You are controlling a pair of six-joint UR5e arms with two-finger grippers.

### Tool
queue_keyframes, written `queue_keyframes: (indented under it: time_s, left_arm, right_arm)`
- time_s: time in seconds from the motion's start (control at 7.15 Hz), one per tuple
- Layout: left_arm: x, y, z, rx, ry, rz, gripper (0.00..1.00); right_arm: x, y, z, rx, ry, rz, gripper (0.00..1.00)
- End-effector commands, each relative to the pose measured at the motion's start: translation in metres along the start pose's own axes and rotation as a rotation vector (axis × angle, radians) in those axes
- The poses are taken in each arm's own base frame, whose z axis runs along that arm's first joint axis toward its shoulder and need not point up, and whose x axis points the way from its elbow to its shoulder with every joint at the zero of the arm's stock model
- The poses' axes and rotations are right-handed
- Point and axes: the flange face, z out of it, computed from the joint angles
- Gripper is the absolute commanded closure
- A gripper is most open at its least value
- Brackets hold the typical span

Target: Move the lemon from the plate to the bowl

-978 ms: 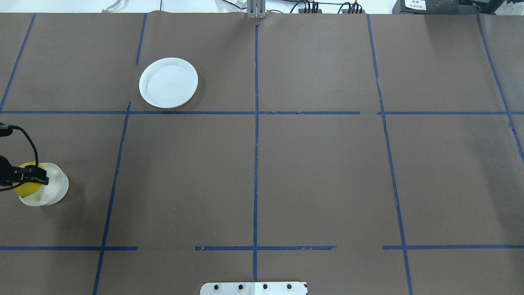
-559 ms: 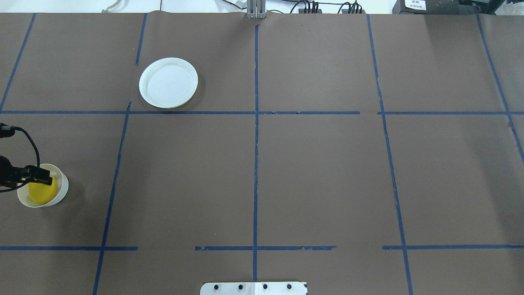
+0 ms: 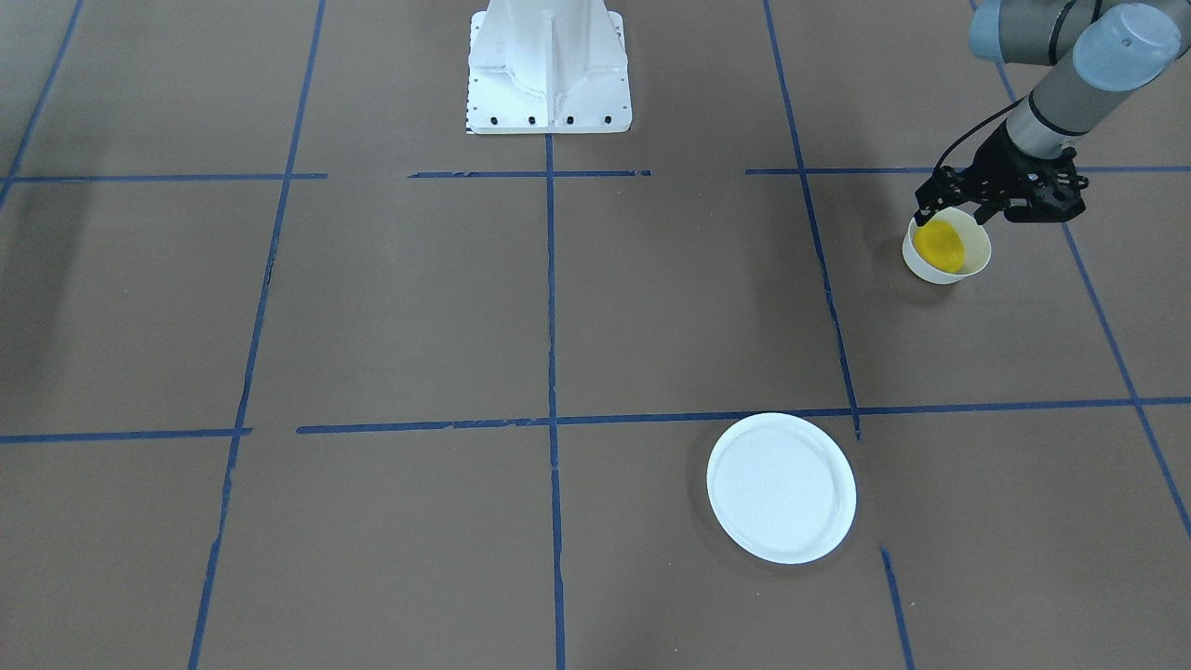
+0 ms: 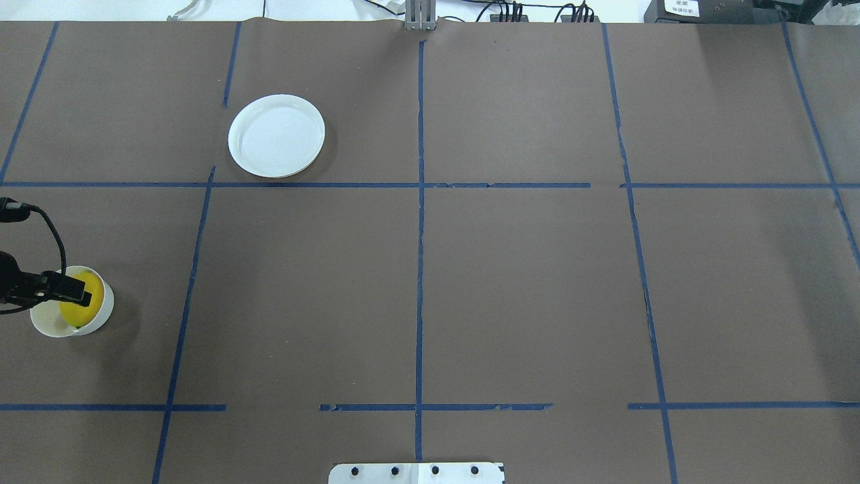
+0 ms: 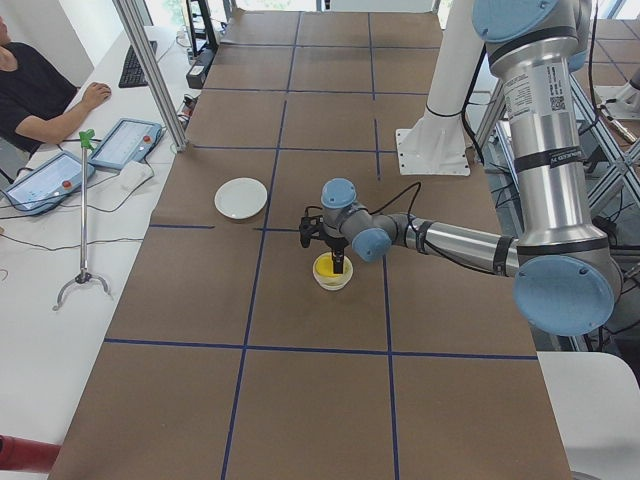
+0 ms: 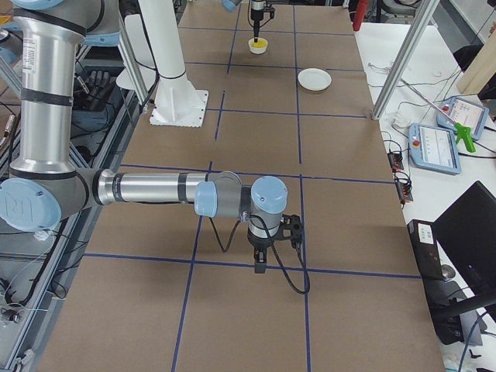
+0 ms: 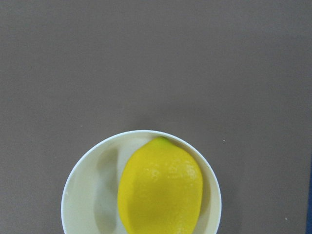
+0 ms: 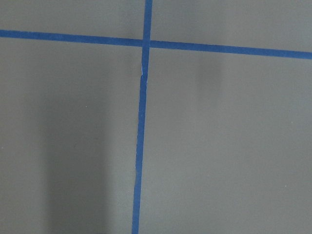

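The left gripper [image 3: 951,219] is held pointing down just over the bowl [image 3: 975,249]. Its jaws are spread about as wide as the bowl's mouth, and nothing is gripped between them. Its dark fingers [image 3: 929,200] are seen near opposite sides of the rim; whether either touches the rim cannot be told.

Straight below the gripper the lemon [image 3: 939,245] is found lying inside the bowl, free of both fingers. In the left wrist view it is shown lengthwise, with its pointed tip turned toward the top of that view. Its body is leaned against one side of the bowl's wall, and a strip of bare off-white floor is left beside it. The bowl is stood upright on the brown table [image 3: 651,307].

Farther out, the plate [image 3: 782,489] is laid flat on the table, well apart from the gripper and the bowl. It is placed on the side away from the robot's base and nearer the table's middle line. Blue tape lines [image 3: 977,407] are run across the table between bowl and plate.

Farthest from the left gripper, toward the table's other end, the right gripper [image 6: 260,262] is held pointing down near a crossing of tape lines. It is shown only in the right side view, where its fingers are seen spread apart.
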Motion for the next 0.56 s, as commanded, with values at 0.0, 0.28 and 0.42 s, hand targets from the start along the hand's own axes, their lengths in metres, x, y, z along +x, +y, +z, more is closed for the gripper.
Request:
queue_keyframes:
  time_s: [0.0,0.28,0.42]
  left_arm:
    - [-0.025,-0.033,-0.037,0.035,-0.019,0.054,0.00]
    - [-0.038,-0.102,-0.100,0.062,-0.107,0.119,0.00]
    - [-0.051,-0.119,-0.124,0.059,-0.136,0.157,0.00]
  right_arm:
    - [0.000,0.000,0.000,0.000,0.000,0.000,0.00]
    - [0.000,0.000,0.000,0.000,0.000,0.000,0.00]
    - [0.000,0.000,0.000,0.000,0.000,0.000,0.00]
